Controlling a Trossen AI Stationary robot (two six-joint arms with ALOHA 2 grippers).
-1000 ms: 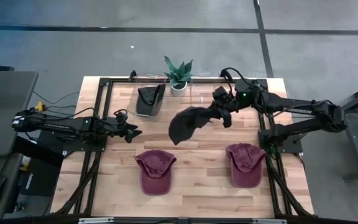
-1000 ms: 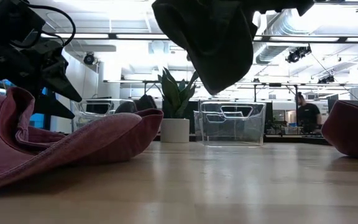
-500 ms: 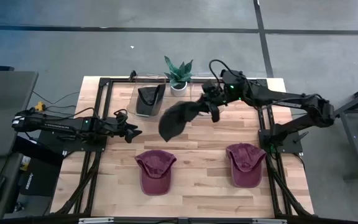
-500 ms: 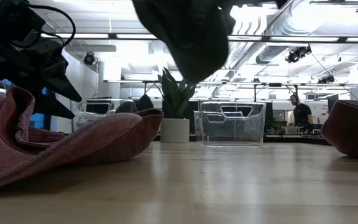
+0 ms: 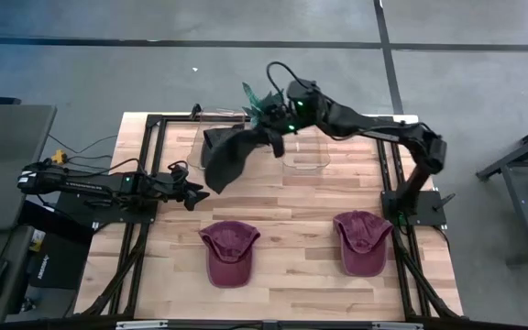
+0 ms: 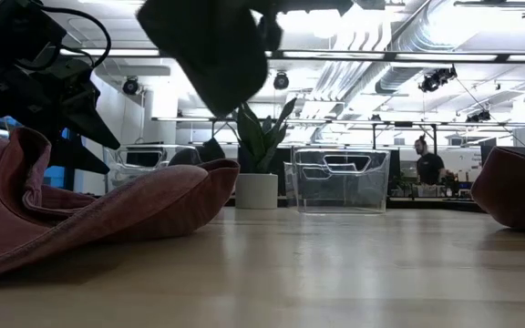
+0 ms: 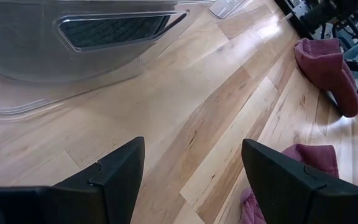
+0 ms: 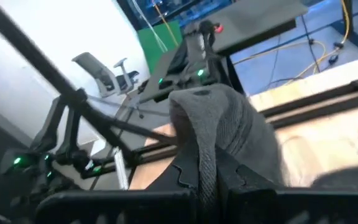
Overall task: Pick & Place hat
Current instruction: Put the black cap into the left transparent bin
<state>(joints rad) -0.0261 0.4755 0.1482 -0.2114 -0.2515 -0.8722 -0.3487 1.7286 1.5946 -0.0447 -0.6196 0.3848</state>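
A black hat (image 5: 227, 158) hangs from my right gripper (image 5: 276, 126) high over the table's far left part, above a clear bin (image 7: 55, 56) that holds a dark item. In the low view the black hat (image 6: 210, 46) hangs at the top. The right wrist view shows its cloth (image 8: 219, 121) between the shut fingers of the right gripper (image 8: 215, 180). Two maroon hats (image 5: 229, 252) (image 5: 363, 240) lie on the near part of the table. My left gripper (image 5: 195, 194) waits open, low at the table's left (image 7: 191, 177). My right gripper pinches a raised fold of the black hat's cloth (image 8: 211, 146) between its two fingers. The fingers reach in from the table's right. The hat is lifted clear and hangs slack below and to the left of the fingers.
A second clear bin (image 5: 305, 148) stands empty at the far middle, with a potted plant (image 5: 262, 103) beside it at the far edge. In the low view the near maroon hat (image 6: 98, 205) fills the left foreground. Bare wood lies between the bins and the maroon hats.
My right gripper has swept toward the table's left and far edge, staying shut on the black hat. The hat has travelled with it, still lifted clear, from above the table's middle to above the left bin.
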